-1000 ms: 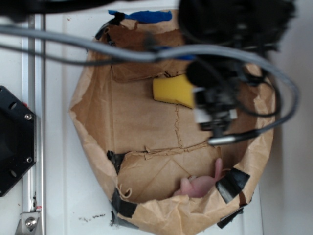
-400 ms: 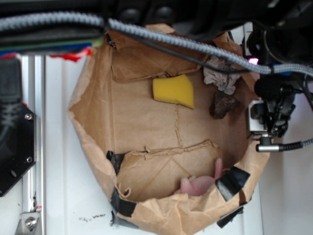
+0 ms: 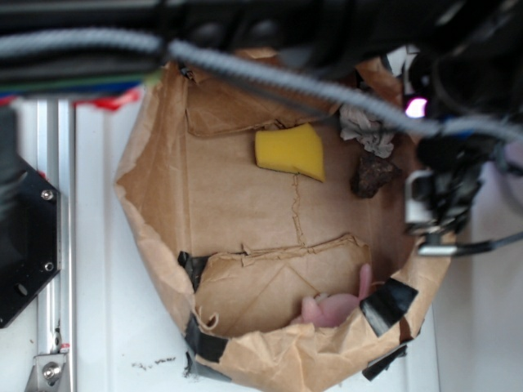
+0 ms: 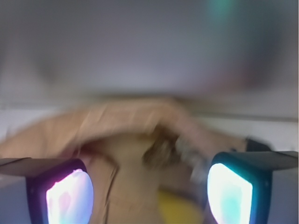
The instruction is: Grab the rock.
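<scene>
We see the rock (image 3: 375, 175) at right of centre in the exterior frame, on the floor of the brown paper bag (image 3: 155, 220), near the bag's right wall. The crumpled paper wad (image 3: 367, 129) sits just above it, and the yellow sponge wedge (image 3: 291, 152) is to its left, apart from it. The pink soft toy (image 3: 335, 309) is at the lower right, tucked against the bag's bottom rim.

The gripper (image 4: 149, 186) is spread wide in the wrist view, with one glowing finger pad (image 4: 69, 196) at lower left and the other at lower right, nothing between them. That view is blurred; the rock (image 4: 159, 151) shows as a dark smear at centre, above the gap. The arm and cables (image 3: 270, 73) cross the top of the exterior frame.
</scene>
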Controlling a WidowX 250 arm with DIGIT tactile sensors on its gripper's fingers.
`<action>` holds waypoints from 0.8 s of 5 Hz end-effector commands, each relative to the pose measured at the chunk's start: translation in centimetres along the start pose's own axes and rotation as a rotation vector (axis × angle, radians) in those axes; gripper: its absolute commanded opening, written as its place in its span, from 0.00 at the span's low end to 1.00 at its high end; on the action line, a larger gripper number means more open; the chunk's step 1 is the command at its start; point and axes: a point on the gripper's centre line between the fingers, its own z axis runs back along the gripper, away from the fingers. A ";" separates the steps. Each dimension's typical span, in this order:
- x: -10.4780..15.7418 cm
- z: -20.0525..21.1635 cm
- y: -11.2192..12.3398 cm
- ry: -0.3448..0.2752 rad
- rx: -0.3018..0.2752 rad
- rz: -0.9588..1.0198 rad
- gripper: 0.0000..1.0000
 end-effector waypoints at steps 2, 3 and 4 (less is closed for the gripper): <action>-3.0 2.0 -4.6 -0.087 0.093 -0.159 1.00; -2.7 0.6 -5.2 -0.031 0.133 -0.379 1.00; -2.7 0.6 -5.2 -0.031 0.133 -0.379 1.00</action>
